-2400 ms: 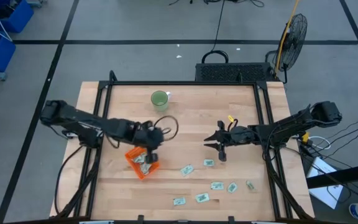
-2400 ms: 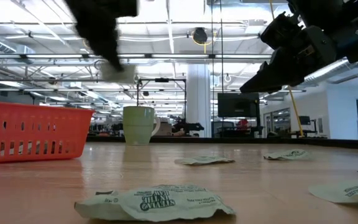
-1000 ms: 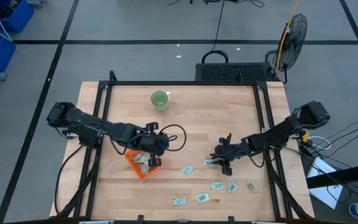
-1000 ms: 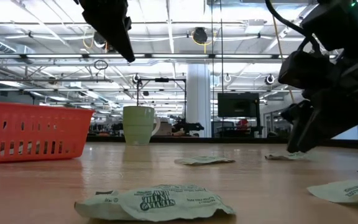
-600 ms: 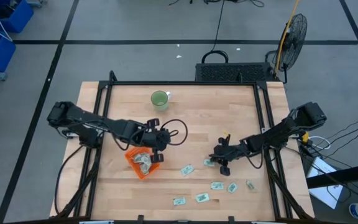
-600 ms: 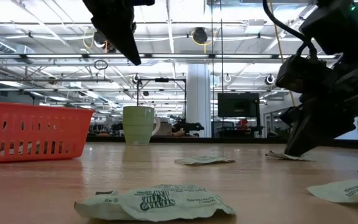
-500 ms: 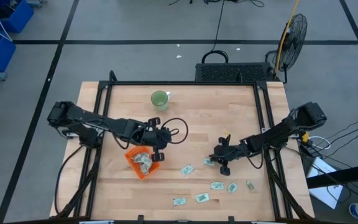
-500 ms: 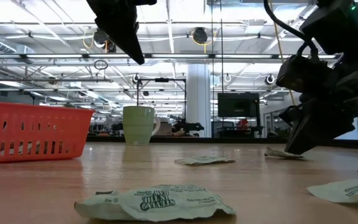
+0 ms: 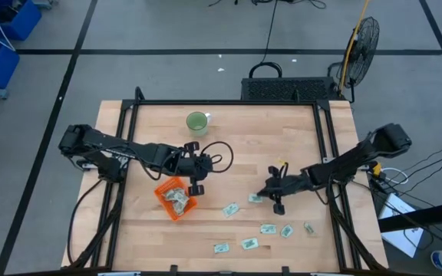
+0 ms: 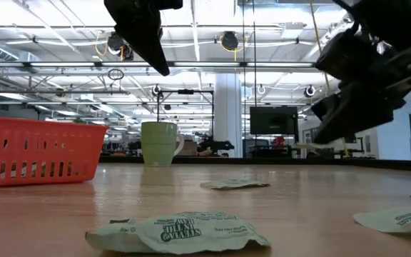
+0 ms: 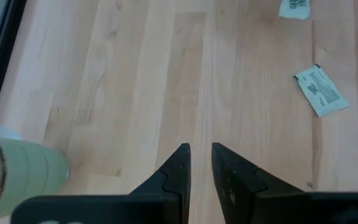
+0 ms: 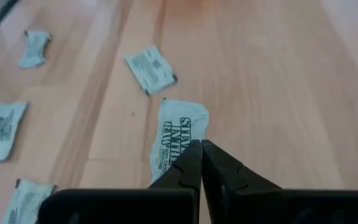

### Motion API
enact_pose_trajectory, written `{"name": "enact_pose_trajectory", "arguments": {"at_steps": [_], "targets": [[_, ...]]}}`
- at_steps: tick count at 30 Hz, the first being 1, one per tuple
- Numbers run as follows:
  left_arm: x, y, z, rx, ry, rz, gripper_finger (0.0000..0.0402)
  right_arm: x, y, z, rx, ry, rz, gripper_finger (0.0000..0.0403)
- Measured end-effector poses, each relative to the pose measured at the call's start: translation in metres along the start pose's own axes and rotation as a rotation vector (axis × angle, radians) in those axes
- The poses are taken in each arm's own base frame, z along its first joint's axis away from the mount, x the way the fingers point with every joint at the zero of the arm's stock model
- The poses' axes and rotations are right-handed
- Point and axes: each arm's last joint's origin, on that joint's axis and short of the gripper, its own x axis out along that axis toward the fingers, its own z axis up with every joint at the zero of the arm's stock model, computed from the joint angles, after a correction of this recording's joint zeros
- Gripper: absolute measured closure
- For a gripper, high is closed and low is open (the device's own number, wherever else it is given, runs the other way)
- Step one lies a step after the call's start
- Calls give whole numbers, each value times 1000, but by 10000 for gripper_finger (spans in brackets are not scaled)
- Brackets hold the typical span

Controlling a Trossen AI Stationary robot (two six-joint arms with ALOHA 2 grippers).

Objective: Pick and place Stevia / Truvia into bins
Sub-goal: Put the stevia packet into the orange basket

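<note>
Several pale green and white Stevia sachets (image 9: 268,228) lie flat on the wooden table at the near right. More of them lie in the orange tray (image 9: 164,201) left of the middle. My right gripper (image 9: 262,193) hangs right of the middle, shut on one sachet (image 12: 174,138), which is off the table (image 10: 310,147). My left gripper (image 9: 199,184) hovers just right of the tray, its fingers (image 11: 180,163) a narrow gap apart with nothing between them. My right gripper pinches the sachet's long edge (image 12: 189,138) between its two fingertips. The fingers slant down from the table's right side. The sachet is lifted clear of the table and sticks out from the fingertips about level.
A light-green cup (image 9: 196,122) stands at the far middle, also seen beside my left gripper (image 11: 17,177). One loose sachet (image 9: 231,208) lies between the tray and my right gripper. Bare wood lies across the far half of the table.
My right gripper has taken hold of a sachet that lay on the table and has risen with it, lifting it clear. My left gripper has drifted a little from above the tray toward the table's far right.
</note>
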Motion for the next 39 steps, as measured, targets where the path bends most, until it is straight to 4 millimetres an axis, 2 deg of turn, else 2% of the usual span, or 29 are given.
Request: {"name": "enact_pose_trajectory", "arguments": {"at_steps": [4,10,15,22,24,31,39], "targets": [[0,0,3,-11,-33,-6,330,-4,-2,9,-69,-79,-64,403],[2,8,19,-172,-162,-70,330,-7,-10,18,-295,-159,-325,403],[8,15,28,-179,-231,-67,330,-11,-11,31,-445,-251,-488,403],[37,23,45,-314,-352,-88,330,-19,-7,50,-525,-426,-533,403],[44,24,54,-333,-419,-148,330,-19,-7,51,-536,-427,-537,403],[66,29,59,-446,-440,-284,330,-17,-8,47,-554,-384,-535,403],[70,32,60,-479,-439,-290,330,-17,-8,47,-556,-378,-534,403]]}}
